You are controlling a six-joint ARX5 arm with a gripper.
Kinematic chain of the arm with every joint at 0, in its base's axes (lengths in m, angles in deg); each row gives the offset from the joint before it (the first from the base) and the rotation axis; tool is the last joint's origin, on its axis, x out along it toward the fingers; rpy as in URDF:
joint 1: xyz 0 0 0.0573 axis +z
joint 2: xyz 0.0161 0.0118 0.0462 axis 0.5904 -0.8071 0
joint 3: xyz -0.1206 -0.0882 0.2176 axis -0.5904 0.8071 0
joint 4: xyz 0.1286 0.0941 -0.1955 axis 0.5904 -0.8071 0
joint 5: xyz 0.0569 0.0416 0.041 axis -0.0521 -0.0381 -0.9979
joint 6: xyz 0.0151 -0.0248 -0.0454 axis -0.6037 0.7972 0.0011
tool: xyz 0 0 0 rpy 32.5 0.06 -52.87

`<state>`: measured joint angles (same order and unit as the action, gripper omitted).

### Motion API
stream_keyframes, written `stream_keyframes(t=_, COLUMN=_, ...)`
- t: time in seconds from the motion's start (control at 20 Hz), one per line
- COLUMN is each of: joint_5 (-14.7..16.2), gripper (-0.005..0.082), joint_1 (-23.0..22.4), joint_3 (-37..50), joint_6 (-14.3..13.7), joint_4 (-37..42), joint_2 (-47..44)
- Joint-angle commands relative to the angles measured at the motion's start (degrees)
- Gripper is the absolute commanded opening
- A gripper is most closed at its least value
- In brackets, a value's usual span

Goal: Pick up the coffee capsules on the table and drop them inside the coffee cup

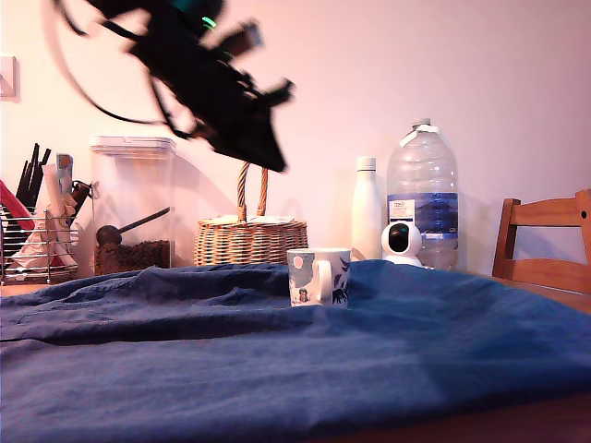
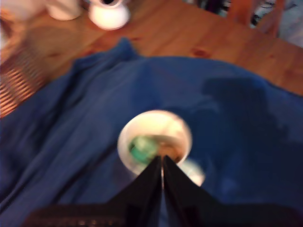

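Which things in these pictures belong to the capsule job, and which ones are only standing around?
Job:
- coffee cup
- green capsule and a brownish one beside it, both inside the cup (blurred)
- gripper, jaws together, above the cup
- table with blue cloth

Standing around:
- wicker basket
- white bottle
- big water bottle
- small white camera
- clear container
- wire rack
- chair

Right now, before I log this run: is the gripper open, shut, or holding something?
Gripper: shut, fingers pressed together, holding nothing visible, above the cup.
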<state>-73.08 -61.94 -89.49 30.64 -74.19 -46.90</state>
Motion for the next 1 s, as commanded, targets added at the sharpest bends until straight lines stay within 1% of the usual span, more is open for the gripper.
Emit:
stream_keyframes(t=0.0, joint_5=0.0, gripper=-0.0021, joint_1=1.8, joint_3=5.1, joint_6=-0.2, joint_4=1.6, joint_2=1.7)
stream_keyframes(t=0.05, joint_5=0.0, gripper=-0.0021, joint_1=2.8, joint_3=7.5, joint_6=-0.2, joint_4=2.8, joint_2=3.2)
stream_keyframes(t=0.1, joint_5=0.0, gripper=-0.0021, joint_1=3.8, joint_3=10.2, joint_6=1.2, joint_4=3.8, joint_2=5.2)
stream_keyframes(t=0.2, joint_5=0.0, gripper=-0.0021, joint_1=5.9, joint_3=15.8, joint_6=1.7, joint_4=6.2, joint_2=9.3)
stream_keyframes(t=0.25, joint_5=0.0, gripper=-0.0021, joint_1=7.1, joint_3=18.4, joint_6=2.7, joint_4=7.0, joint_2=11.5)
stream_keyframes(t=0.4, joint_5=-1.1, gripper=-0.0021, joint_1=11.0, joint_3=25.8, joint_6=2.7, joint_4=10.4, joint_2=17.2)
stream_keyframes(t=0.45, joint_5=-1.4, gripper=-0.0021, joint_1=12.5, joint_3=28.1, joint_6=3.9, joint_4=11.8, joint_2=19.0)
stream_keyframes(t=0.55, joint_5=-1.4, gripper=-0.0021, joint_1=15.3, joint_3=32.4, joint_6=4.5, joint_4=14.5, joint_2=21.7)
stream_keyframes(t=0.6, joint_5=-1.5, gripper=-0.0021, joint_1=16.4, joint_3=34.5, joint_6=5.9, joint_4=15.4, joint_2=23.0)
stream_keyframes(t=0.65, joint_5=-1.5, gripper=-0.0021, joint_1=17.3, joint_3=36.3, joint_6=5.9, joint_4=16.0, joint_2=24.1)
stream_keyframes(t=0.7, joint_5=-1.5, gripper=-0.0021, joint_1=18.0, joint_3=38.2, joint_6=6.7, joint_4=16.6, joint_2=25.4)
stream_keyframes(t=0.8, joint_5=-1.6, gripper=-0.0021, joint_1=19.0, joint_3=42.3, joint_6=7.6, joint_4=18.3, joint_2=27.9)
stream_keyframes(t=0.95, joint_5=-2.1, gripper=-0.0021, joint_1=20.2, joint_3=48.1, joint_6=7.6, joint_4=19.9, joint_2=32.2)
